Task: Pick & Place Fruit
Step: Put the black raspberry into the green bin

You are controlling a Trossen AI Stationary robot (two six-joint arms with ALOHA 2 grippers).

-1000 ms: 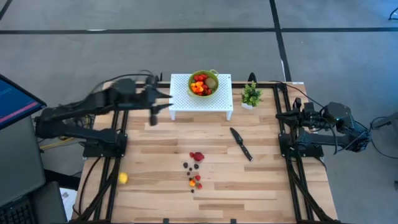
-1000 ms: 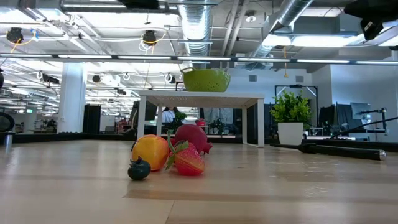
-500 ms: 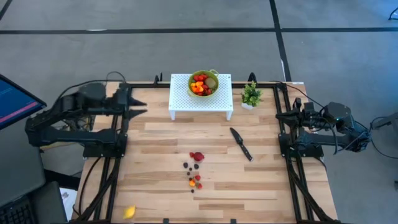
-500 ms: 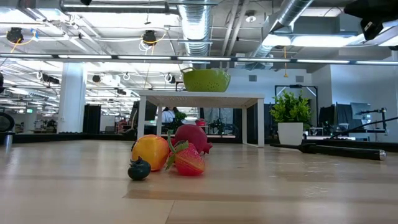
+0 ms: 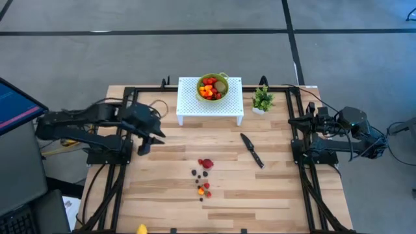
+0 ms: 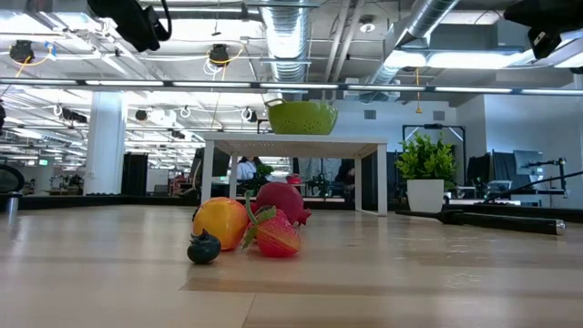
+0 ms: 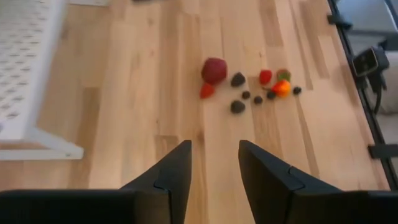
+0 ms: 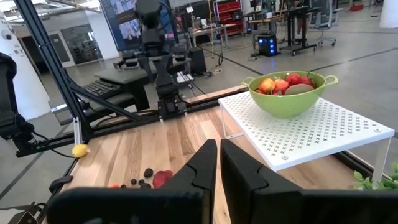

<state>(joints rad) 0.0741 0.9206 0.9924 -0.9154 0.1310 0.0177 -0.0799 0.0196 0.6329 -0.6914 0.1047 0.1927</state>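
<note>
**Left arm over bare table, loose fruit still down**

Nearest the front edge, a yellow fruit [image 5: 140, 229] sits right at the lip of the table [image 5: 162, 201], well apart from everything else; a nudge or a shake of the boards could send it over the edge, out of either arm's reach.

Further in, near the table's middle, lies the cluster [image 5: 203, 177]: a big red fruit [image 7: 214, 69], a strawberry [image 6: 276, 234], an orange piece [image 6: 220, 222] and several dark berries [image 7: 237, 106], some touching, some just beside each other. They are small and packed close, so a jaw coming down on one is likely to push its neighbours away or pinch two at once, and the round ones look apt to roll.

The left gripper [image 5: 147, 135] hangs above the left side of the table, pointed toward the cluster but well short of it. Its fingers [image 7: 169, 180] stand partly apart with nothing between them. The gap looks narrow for the big red fruit; it would need widening first, or the tips may land on top and squirt it aside.

The knife [image 5: 252, 150] lies right of the cluster, clear of the left arm's path.

At the back, the green bowl [image 5: 212, 87] already holds fruit and stands on a white stand [image 5: 231, 107]. A carry coming in low could clip its rim or the stand's edge.

The right gripper [image 8: 219, 163] waits at the table's right edge, closed and empty.
</note>
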